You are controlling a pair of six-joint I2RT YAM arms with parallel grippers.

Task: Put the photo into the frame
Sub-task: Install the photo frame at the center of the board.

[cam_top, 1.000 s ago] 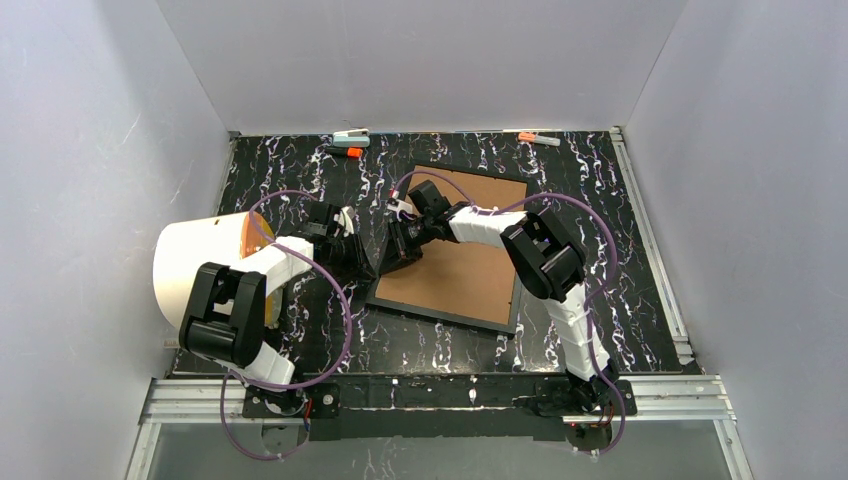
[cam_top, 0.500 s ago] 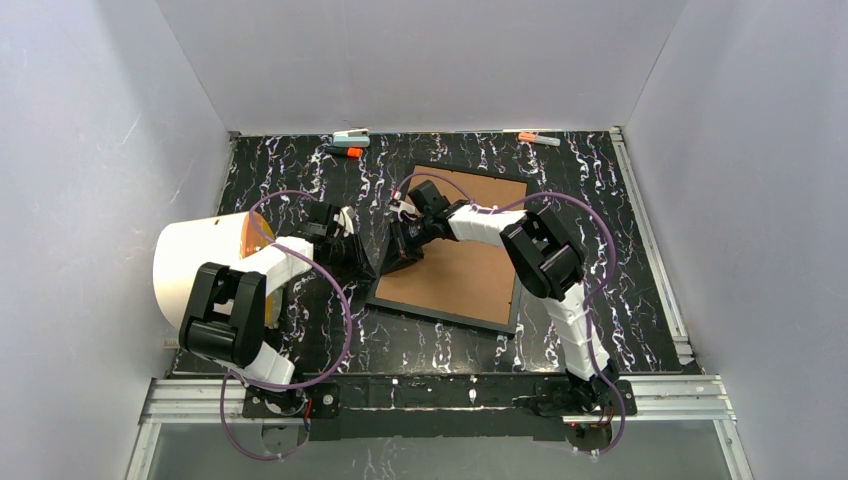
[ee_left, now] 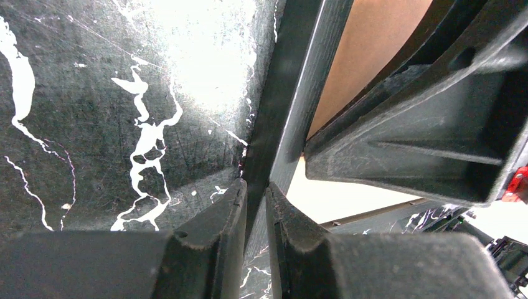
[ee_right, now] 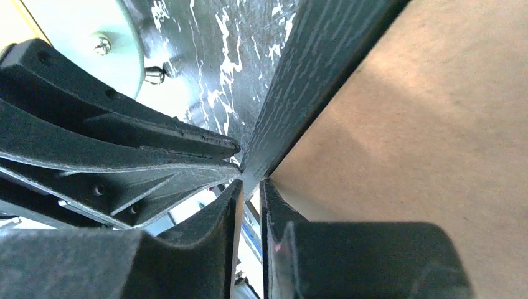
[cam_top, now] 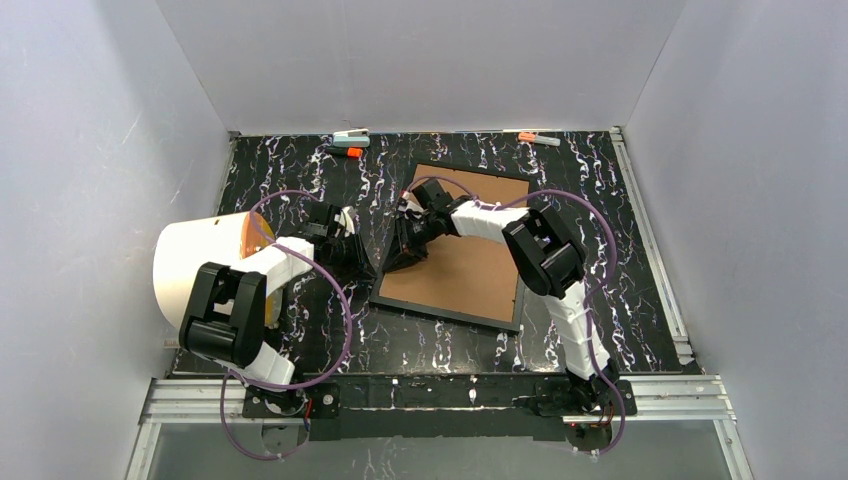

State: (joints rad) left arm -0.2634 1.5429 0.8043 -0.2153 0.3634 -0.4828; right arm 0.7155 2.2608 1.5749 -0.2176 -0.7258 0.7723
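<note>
Since a second ago the frame (cam_top: 447, 315) has slid a little to the right at its near end, and my right wrist has drawn slightly toward the far wall; the left arm (cam_top: 285, 255) has hardly shifted.

The frame lies on the table (cam_top: 300, 170) near the middle, back upward, with the brown board (cam_top: 460, 265) filling it. Both my jaws meet at its left rail, toward its near end. My left jaws come at the rail from the outside and my right jaws from over the board, and the two sets almost touch. Each is narrowed to a thin slot with the black rail pinched in it.

The photo (cam_top: 195, 265) is well apart from all this. It is a curled white sheet at the table's left edge, behind my left arm, with orange showing at its inner side.

From above, the arms cover the grip itself. The left wrist view shows it: the frame (ee_left: 299, 81) runs straight down into my left jaws, with marbled table (ee_left: 93, 112) on one side and board (ee_left: 373, 37) on the other, and the right jaws bulk close by. The right wrist view shows the rail (ee_right: 311, 75) entering my right jaws, the board (ee_right: 423, 137) to the right and the left jaws pressing in from the left. I cannot tell from any view whether that rail is off the table.
</note>
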